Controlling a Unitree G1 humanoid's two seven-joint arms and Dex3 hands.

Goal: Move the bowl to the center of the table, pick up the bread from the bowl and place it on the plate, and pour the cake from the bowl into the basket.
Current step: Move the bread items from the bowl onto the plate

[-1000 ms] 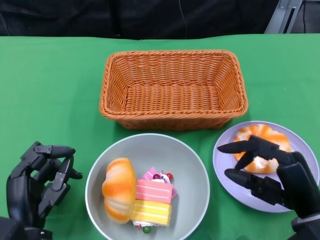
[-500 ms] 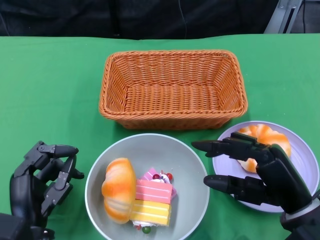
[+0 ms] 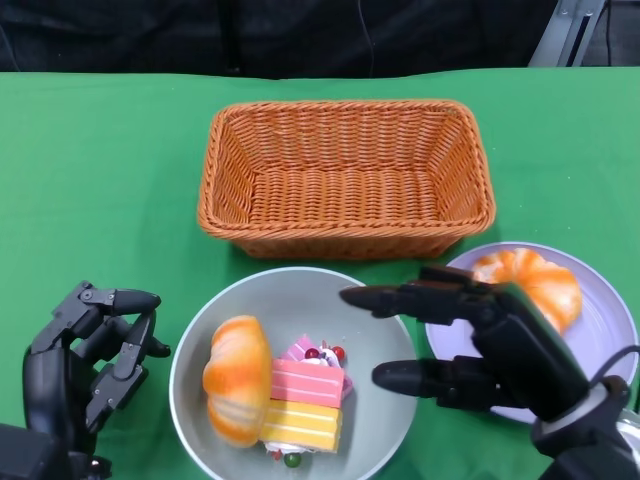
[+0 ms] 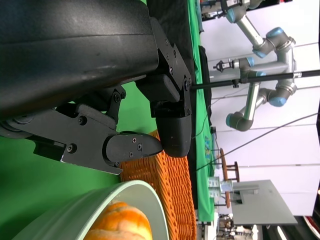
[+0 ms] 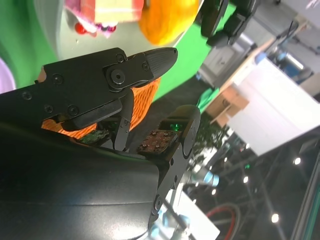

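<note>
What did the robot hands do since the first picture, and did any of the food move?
The right robot hand left the bread lying on the plate and moved, open and empty, toward the bowl; its fingers now reach over the bowl's rim. The left robot hand, basket, and the bread and cake in the bowl stayed put.

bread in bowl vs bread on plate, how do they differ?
The bread in the bowl lies beside the cake slices at the left of the grey bowl; the bread on the plate lies alone on the lavender plate. The bowl bread looks elongated and smooth; the plate bread is rounder, with pale ridges. The right hand partly covers the plate bread; the bowl bread shows fully. Both are orange-golden.
</note>
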